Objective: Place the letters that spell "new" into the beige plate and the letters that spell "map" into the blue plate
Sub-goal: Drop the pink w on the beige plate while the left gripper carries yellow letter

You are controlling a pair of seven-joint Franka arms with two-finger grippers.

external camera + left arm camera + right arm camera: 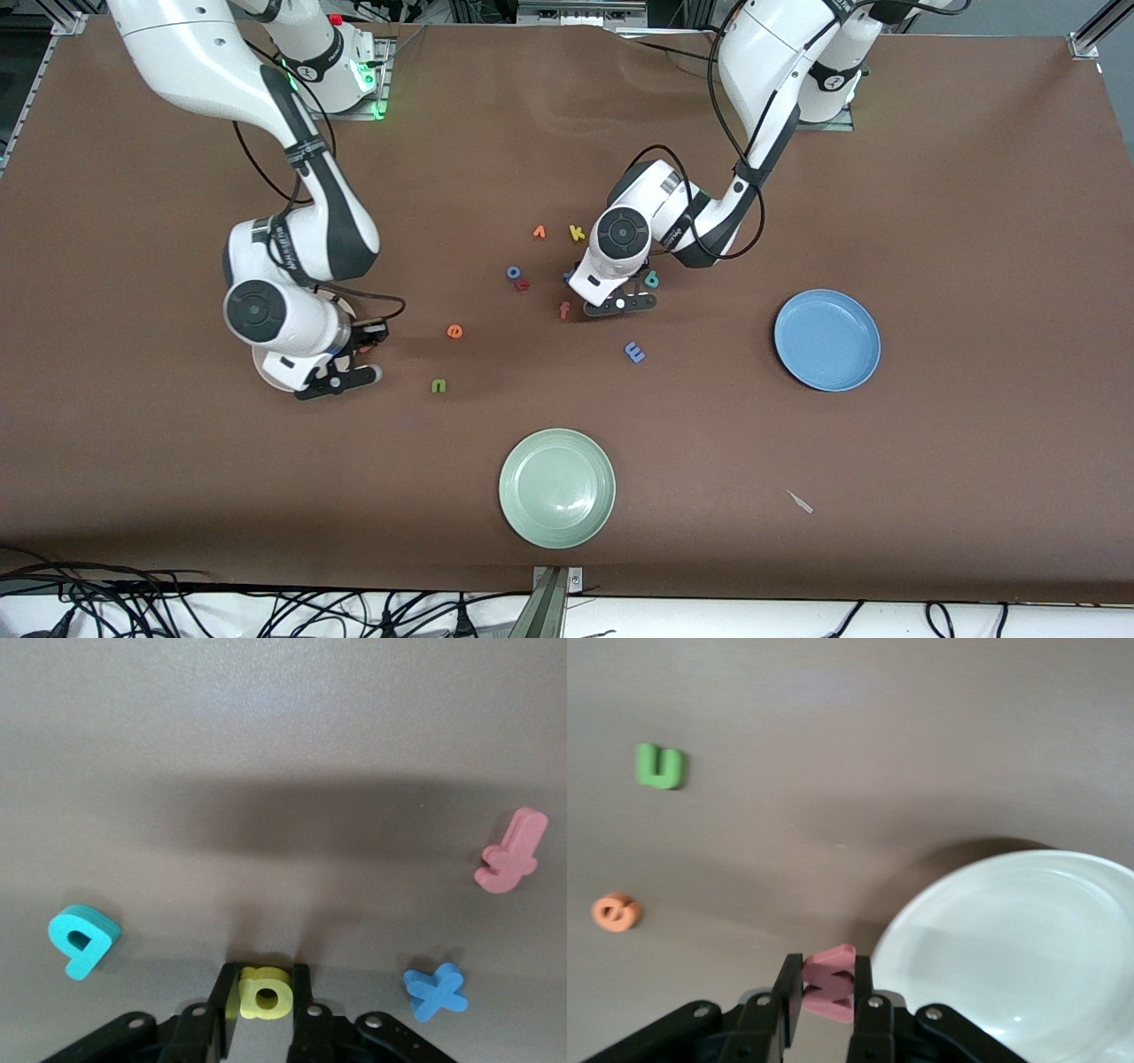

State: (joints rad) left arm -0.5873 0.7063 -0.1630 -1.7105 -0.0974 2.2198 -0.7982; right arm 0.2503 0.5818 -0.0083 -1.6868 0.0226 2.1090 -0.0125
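I see the left gripper pinching the yellow "a" on the table, between the teal "p" and blue "x". My right gripper clamps the salmon "w" just beside the beige plate.

a wide brown table under even light; tangled black cables along its near edge

The left arm reaches down to the middle of the counter, its left gripper low with fingers clamped together. The right arm bends toward its own end, right gripper likewise closed.
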